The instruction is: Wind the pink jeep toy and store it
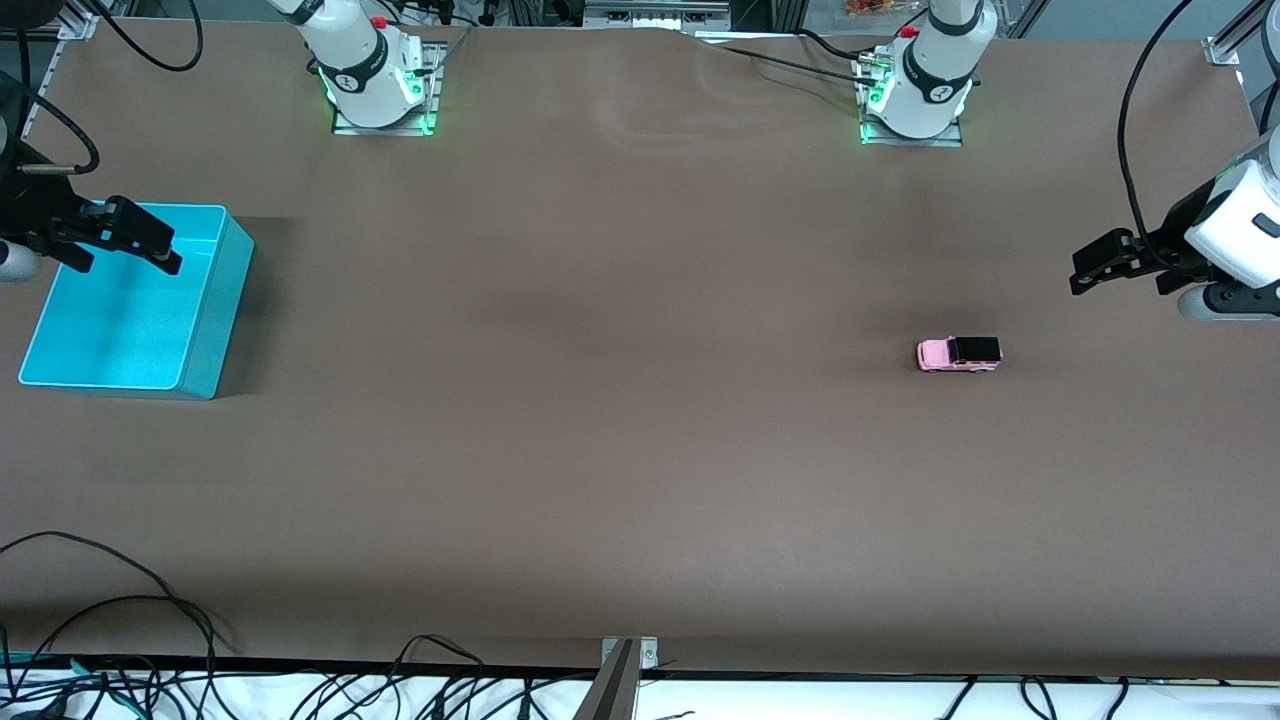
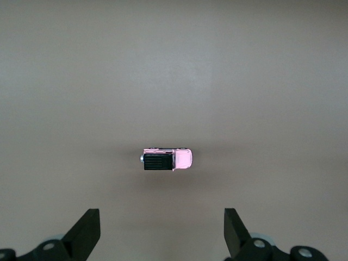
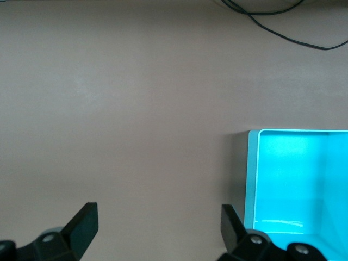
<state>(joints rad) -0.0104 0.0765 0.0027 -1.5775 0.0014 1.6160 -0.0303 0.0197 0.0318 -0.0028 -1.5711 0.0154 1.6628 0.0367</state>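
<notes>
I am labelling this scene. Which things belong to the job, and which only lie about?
For the job:
- pink jeep toy
- turquoise bin
- left tool, open
- right tool, open, over the bin

Only lying about:
- cables at the table edge

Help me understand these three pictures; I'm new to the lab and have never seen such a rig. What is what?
Two robot arms work at a brown table. One picture looks down from across the table; the other two come from cameras on each arm's wrist. The left gripper hangs open near the pink jeep toy, which stands untouched on the table. The right gripper hangs open over the empty turquoise bin at the right arm's end. Neither holds anything.
</notes>
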